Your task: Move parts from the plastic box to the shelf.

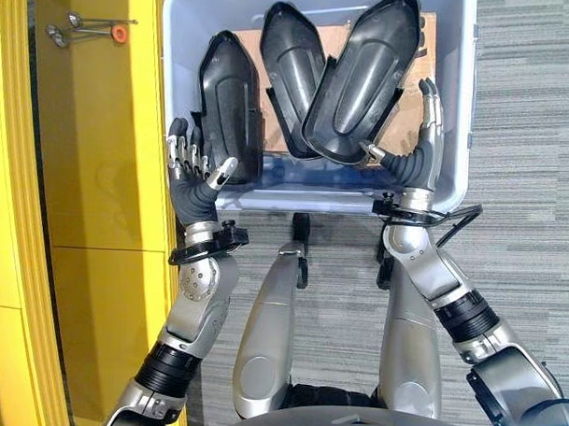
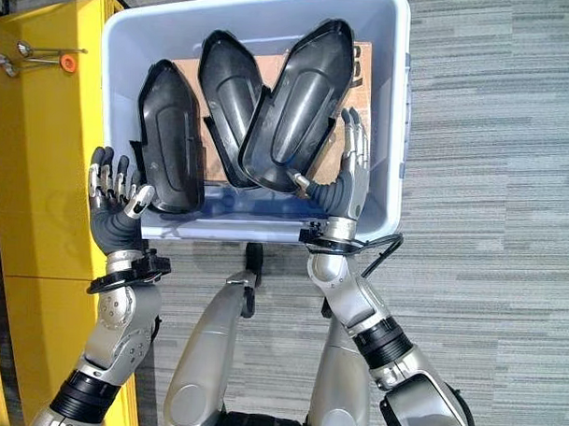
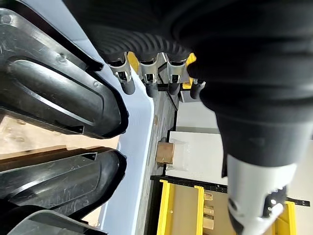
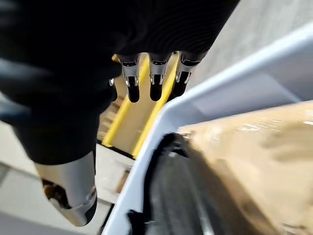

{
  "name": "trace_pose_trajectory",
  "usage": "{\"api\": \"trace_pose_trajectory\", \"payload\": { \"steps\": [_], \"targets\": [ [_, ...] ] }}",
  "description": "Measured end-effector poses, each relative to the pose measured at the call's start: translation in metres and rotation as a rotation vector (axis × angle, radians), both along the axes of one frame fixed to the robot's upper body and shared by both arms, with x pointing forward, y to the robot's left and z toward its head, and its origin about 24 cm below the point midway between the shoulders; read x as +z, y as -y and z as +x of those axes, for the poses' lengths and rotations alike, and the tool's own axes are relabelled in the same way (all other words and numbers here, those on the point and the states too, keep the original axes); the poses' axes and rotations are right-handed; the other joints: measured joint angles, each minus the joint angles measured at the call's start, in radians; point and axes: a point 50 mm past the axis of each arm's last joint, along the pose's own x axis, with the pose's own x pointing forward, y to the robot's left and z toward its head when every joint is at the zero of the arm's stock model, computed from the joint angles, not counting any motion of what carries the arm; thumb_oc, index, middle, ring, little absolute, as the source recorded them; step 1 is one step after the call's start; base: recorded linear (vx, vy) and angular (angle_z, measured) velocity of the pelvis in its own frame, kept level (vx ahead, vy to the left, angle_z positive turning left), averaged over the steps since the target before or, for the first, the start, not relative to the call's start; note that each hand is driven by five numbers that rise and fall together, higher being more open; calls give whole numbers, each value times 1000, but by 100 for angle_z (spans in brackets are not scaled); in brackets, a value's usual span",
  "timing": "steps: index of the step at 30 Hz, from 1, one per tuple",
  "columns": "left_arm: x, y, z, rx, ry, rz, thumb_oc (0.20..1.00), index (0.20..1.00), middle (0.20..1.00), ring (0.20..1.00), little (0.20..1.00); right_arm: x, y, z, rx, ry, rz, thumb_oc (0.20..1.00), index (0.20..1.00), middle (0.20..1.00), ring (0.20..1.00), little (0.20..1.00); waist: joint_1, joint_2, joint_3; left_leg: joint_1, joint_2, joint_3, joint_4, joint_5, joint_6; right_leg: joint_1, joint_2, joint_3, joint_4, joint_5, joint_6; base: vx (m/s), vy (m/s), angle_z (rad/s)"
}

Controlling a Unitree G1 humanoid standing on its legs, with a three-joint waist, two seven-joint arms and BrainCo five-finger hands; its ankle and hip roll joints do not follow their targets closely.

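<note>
Nearest the camera, both hands were raised at the near wall of the plastic box [image 1: 456, 107], palms facing each other. Its left hand [image 1: 194, 168] stood at the box's near left corner, fingers straight and slightly spread, thumb angled toward the leftmost part [image 1: 230, 104], holding nothing; whether the thumb tip touched that part could not be told. On the other side, the right hand [image 2: 346, 178] reached just over the near rim, fingers straight and upright, thumb stretched toward the lower end of the rightmost part [image 2: 298, 106], close to it or touching, with nothing grasped.

Between the two hands, three black moulded parts lay in the box on a sheet of brown cardboard [image 2: 360, 61]. Beyond and between the outer two sat the middle part [image 1: 292, 64], partly covered by the rightmost one, which leaned across it.

Left of the left hand stood the yellow shelf [image 1: 90, 169], and farther along it lay some metal hooks with an orange tag [image 1: 118, 32].
</note>
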Motion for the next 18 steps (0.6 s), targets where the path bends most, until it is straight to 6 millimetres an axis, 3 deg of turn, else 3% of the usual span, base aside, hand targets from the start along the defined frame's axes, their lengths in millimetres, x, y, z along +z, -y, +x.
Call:
{"api": "trace_pose_trajectory", "payload": {
  "steps": [5, 10, 13, 18],
  "targets": [
    [0, 5, -1, -21, 11, -33, 1000, 1000, 1000, 1000, 1000, -4, -1, -1, -14, 12, -31, 1000, 1000, 1000, 1000, 1000, -1, 0, 0, -4, 0, 0, -1, -1, 1, -1, 0, -1, -6, 2, 2, 0, 0, 0],
    [1, 19, 0, -62, 15, -50, 1000, 1000, 1000, 1000, 1000, -3, -17, -1, 27, 18, -11, 1000, 1000, 1000, 1000, 1000, -2, 0, 0, -6, 1, -1, -1, -1, 1, -1, 1, -2, -12, 2, 2, 0, 0, 0],
    [1, 20, 1, -57, 13, -63, 1000, 1000, 1000, 1000, 1000, -14, -8, 4, -19, -37, 105, 1000, 1000, 1000, 1000, 1000, -3, 0, 0, -8, 1, -1, -1, -1, 1, -3, 1, -2, -14, 4, 4, 0, 0, 0],
    [1, 20, 0, -54, 14, -61, 1000, 1000, 1000, 1000, 1000, -14, -3, 5, -10, -51, 165, 1000, 1000, 1000, 1000, 1000, -9, 0, 0, -22, 0, -1, 1, -1, 2, -16, 0, -2, -9, 4, 4, 0, 0, 0]
  ]
}}
